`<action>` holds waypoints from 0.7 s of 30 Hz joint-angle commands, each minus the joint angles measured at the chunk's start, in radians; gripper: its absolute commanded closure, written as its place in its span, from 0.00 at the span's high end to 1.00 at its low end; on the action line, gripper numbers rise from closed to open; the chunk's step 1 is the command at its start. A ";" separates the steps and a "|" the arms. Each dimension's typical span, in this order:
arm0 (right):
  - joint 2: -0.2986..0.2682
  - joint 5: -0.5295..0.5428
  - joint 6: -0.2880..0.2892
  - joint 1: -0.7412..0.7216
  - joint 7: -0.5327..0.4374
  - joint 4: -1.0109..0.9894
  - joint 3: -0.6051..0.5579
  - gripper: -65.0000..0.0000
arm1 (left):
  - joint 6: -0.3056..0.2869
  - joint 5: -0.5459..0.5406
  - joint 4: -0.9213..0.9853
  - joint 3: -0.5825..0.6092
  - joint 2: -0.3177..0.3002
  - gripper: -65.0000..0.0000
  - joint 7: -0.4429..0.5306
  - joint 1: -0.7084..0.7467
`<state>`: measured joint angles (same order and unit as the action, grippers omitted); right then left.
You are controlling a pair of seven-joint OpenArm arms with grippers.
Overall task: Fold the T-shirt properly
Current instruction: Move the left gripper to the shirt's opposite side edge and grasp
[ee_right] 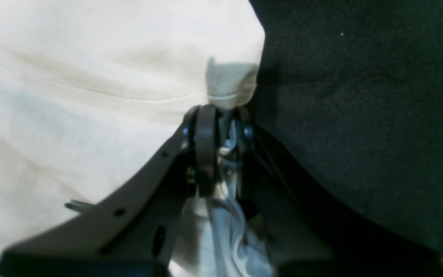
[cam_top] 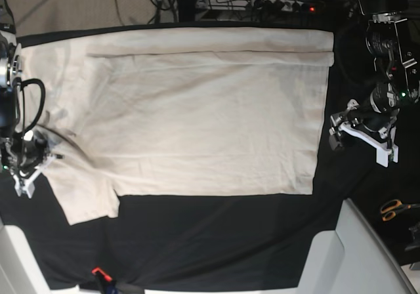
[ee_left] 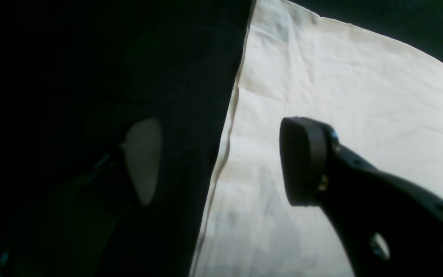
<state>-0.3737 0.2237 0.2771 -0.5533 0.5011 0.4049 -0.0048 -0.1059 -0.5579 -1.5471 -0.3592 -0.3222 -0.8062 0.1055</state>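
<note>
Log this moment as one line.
shirt: flat, far edge folded | right hand: shut on shirt | left hand: open over hem

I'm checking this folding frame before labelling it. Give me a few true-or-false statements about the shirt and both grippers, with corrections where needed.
1. The right gripper has cloth of the T-shirt pinched between its fingers. True.
2. The left gripper is clamped on the shirt's hem. False: its fingers stand apart, holding nothing, above the shirt's edge.
3. The T-shirt lies on a black table cover. True.
4. The shirt is rolled into a ball. False: it lies spread out, with one long edge folded over.
5. Orange-handled scissors rest on the shirt. False: they lie off it, at the table's side.
</note>
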 commanded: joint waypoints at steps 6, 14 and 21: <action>-0.018 -0.002 0.000 -0.024 -0.011 0.059 -0.001 0.12 | -0.005 -0.009 0.182 0.058 -0.036 0.71 0.018 -0.143; -0.012 -0.002 0.000 -0.023 -0.008 0.059 0.001 0.12 | -0.005 -0.009 0.537 0.193 -0.033 0.71 0.117 -0.425; -0.017 -0.002 0.000 -0.006 -0.008 0.062 0.001 0.12 | -0.005 -0.011 1.107 0.492 -0.001 0.70 0.454 -0.692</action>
<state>-0.3710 0.2199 0.2802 -0.5270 0.5030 0.4515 -0.0051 -0.1066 -0.5648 -0.4183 0.1375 -0.3191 -0.3229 -0.5545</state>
